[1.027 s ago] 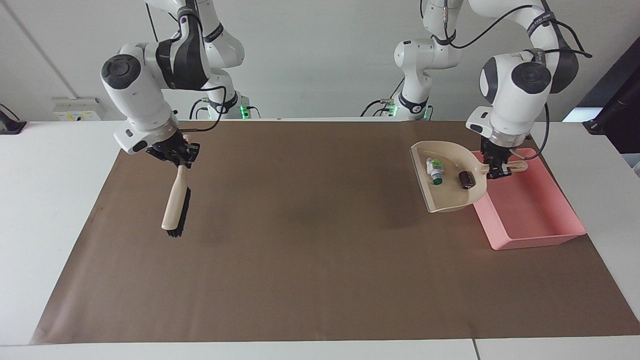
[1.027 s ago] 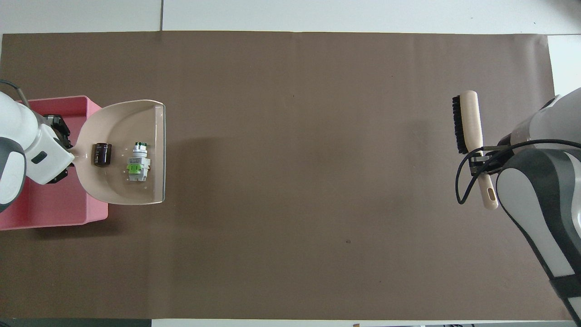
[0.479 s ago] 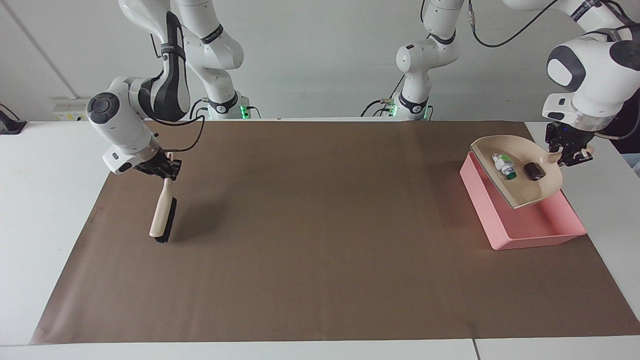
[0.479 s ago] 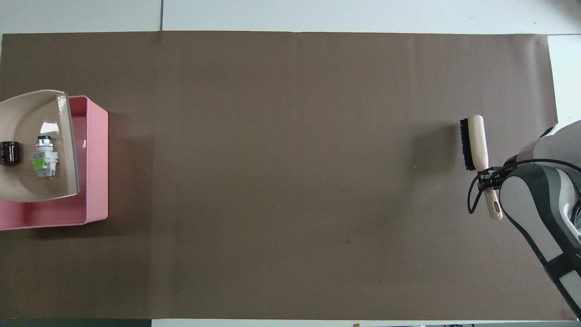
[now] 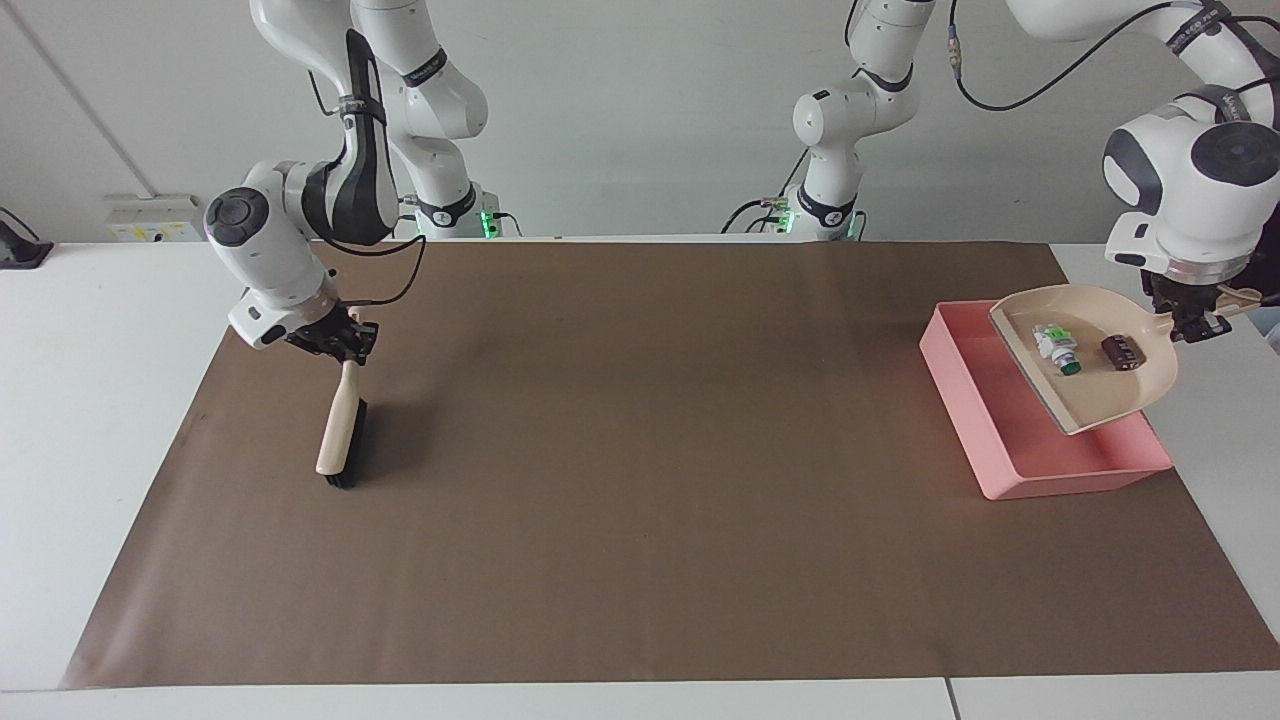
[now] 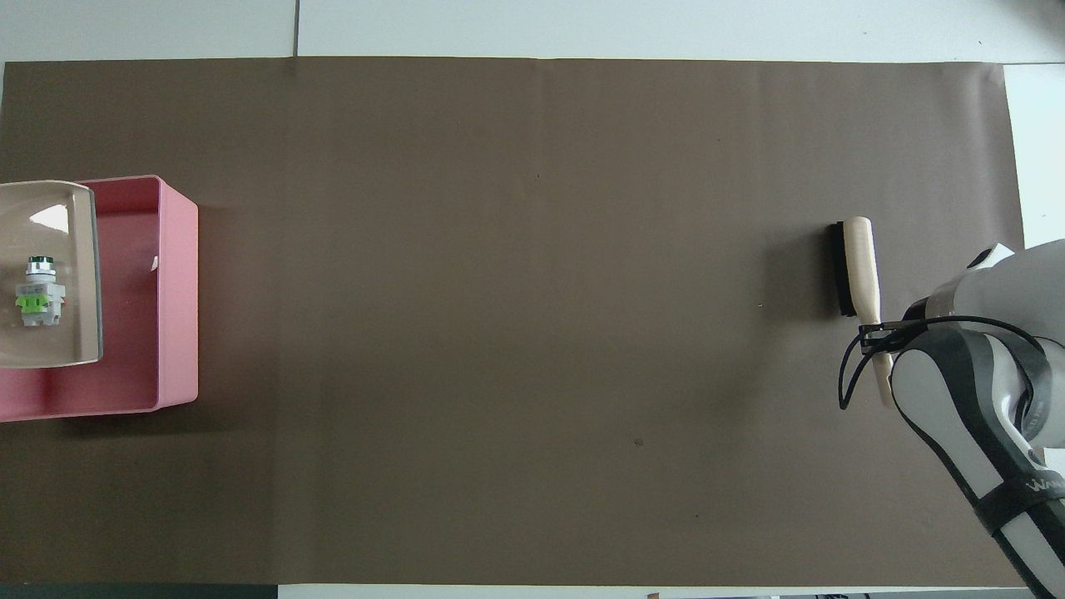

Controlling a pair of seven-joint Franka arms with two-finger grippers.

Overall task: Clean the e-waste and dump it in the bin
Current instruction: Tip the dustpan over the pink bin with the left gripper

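Left pincer (image 5: 1190, 325) clamped on handle of dustpan (image 5: 1090, 365), held raised over pink bin (image 5: 1010, 455). E-waste (image 5: 1058, 350) lying inside pan, open lip toward bin's middle, so only tipping needed. Right pincer (image 5: 335, 340) closed on brush (image 5: 340, 435), waiting at other end of bench.

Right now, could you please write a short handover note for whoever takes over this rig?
Left gripper: shut on the dustpan handle, holding the pan up over the bin, at the left arm's end of the table.
Right gripper: shut on the brush handle, brush head low over the brown mat at the right arm's end; this arm waits.
E-waste: the whitish, green-ended bit and the black block both lie in the dustpan.
Done: sweeping; the bits are collected.
Left: tip the dustpan so both bits drop into the bin, then set down the pan and brush.
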